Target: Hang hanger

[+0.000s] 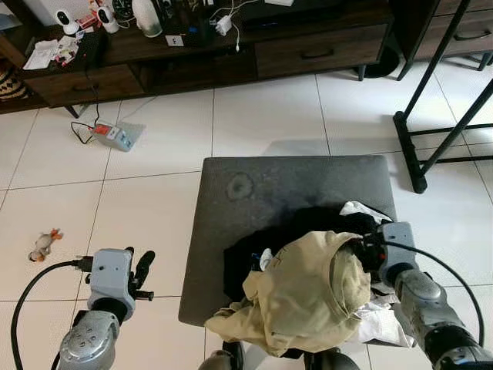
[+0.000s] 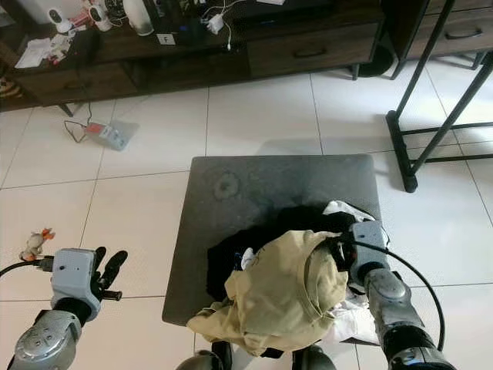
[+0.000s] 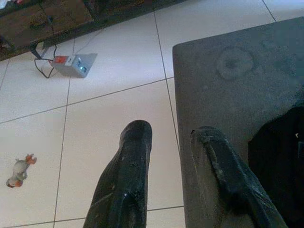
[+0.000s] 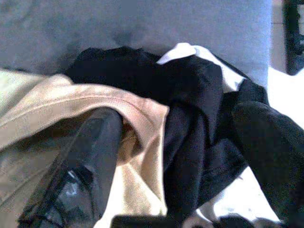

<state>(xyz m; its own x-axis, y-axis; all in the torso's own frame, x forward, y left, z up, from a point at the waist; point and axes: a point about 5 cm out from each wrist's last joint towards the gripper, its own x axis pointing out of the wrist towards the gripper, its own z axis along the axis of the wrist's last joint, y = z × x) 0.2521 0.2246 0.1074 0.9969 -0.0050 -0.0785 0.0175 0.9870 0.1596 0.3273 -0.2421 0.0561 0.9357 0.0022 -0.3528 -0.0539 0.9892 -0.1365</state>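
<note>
A pile of clothes lies on the near half of a grey ottoman point(image 1: 293, 181): a beige shirt point(image 1: 308, 297) on top, a black garment point(image 1: 250, 250) under it and white cloth point(image 1: 362, 210) at the right. My right gripper point(image 4: 178, 118) is open and pushed into the pile from the right. One finger point(image 4: 95, 142) is inside the beige collar and the other rests against the black cloth. My left gripper point(image 1: 142, 270) is open over the floor, just left of the ottoman, holding nothing.
A black metal rack frame point(image 1: 420, 116) stands on the tiles to the right of the ottoman. A dark wooden cabinet point(image 1: 231, 54) runs along the back. On the floor lie a small boxed device with a cable point(image 1: 115, 136) and a small toy point(image 1: 44, 245).
</note>
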